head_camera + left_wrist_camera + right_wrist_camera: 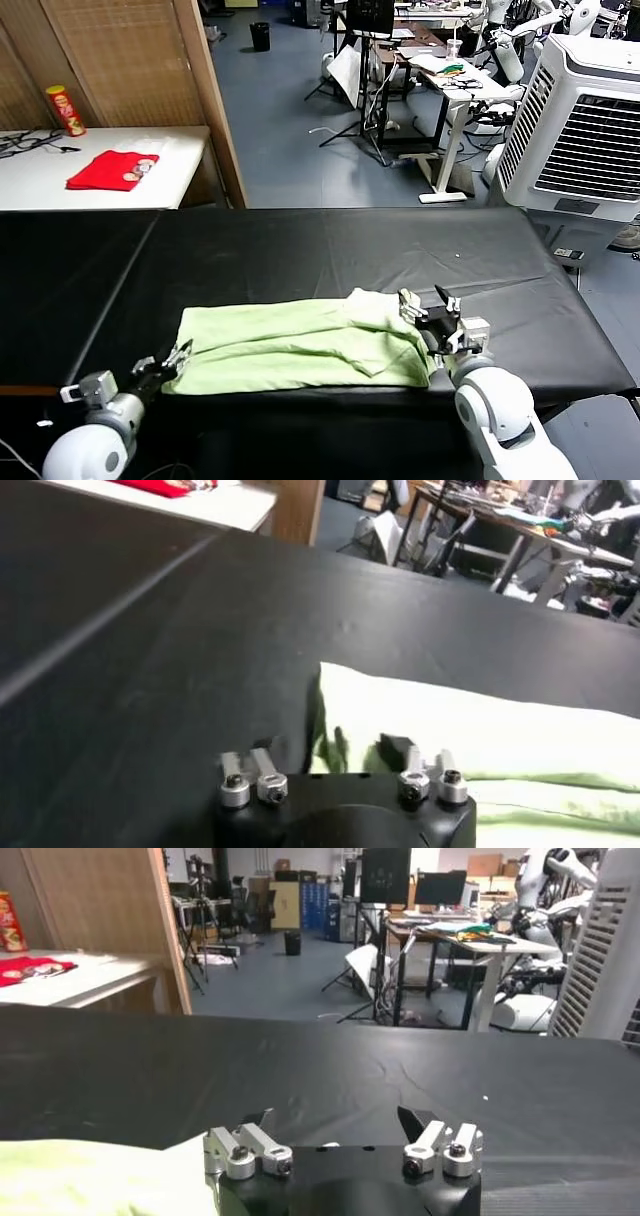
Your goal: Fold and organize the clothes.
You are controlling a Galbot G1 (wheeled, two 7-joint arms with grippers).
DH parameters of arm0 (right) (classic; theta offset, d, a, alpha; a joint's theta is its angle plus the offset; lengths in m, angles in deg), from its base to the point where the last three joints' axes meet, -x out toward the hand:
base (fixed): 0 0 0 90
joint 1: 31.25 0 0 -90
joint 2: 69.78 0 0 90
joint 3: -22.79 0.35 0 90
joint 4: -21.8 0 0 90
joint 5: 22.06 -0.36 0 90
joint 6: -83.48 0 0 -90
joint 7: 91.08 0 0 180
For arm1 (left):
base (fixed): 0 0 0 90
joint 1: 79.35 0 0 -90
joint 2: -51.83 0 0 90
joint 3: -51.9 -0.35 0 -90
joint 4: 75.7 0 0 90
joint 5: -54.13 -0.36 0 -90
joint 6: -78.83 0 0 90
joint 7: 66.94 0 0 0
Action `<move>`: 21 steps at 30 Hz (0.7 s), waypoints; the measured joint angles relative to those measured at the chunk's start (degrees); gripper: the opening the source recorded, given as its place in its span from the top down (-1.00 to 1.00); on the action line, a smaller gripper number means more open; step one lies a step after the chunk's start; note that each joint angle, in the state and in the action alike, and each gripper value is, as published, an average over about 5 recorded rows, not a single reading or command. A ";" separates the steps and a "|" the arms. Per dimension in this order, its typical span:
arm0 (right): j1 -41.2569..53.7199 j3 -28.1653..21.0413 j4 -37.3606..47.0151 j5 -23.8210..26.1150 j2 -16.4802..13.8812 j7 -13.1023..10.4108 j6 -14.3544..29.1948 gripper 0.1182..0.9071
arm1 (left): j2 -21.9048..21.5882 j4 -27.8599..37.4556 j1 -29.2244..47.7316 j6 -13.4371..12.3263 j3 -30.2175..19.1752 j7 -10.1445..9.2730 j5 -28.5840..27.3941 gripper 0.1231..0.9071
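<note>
The pale green T-shirt (300, 345) lies folded into a long band along the front of the black table (300, 250). Its printed graphic does not show. My left gripper (165, 358) is open at the shirt's left end, low over the table. In the left wrist view the shirt's (480, 740) end edge lies between the open jaws of the left gripper (335, 752). My right gripper (425, 300) is open at the shirt's right end. In the right wrist view the right gripper (336, 1120) is empty and the shirt (90, 1178) lies beside it.
A white side table (180, 160) at the back left carries a red folded cloth (112, 170) and a chips can (65, 110). A wooden partition (215, 110) stands behind it. A white air cooler (590, 130) stands at the right, past the table's end.
</note>
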 joint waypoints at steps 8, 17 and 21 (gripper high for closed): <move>-0.66 0.07 -0.03 1.02 0.49 0.47 0.60 -0.72 | 1.45 -0.75 0.01 0.26 -0.93 -0.01 -3.64 0.91; -0.61 0.39 -0.48 1.30 0.77 0.42 0.64 -0.72 | -0.40 0.36 0.02 -5.37 -0.05 1.24 -18.15 0.91; -0.77 0.48 -0.80 1.37 0.66 0.35 0.62 -0.72 | -3.65 1.87 -0.61 -7.42 2.69 1.22 -23.58 0.91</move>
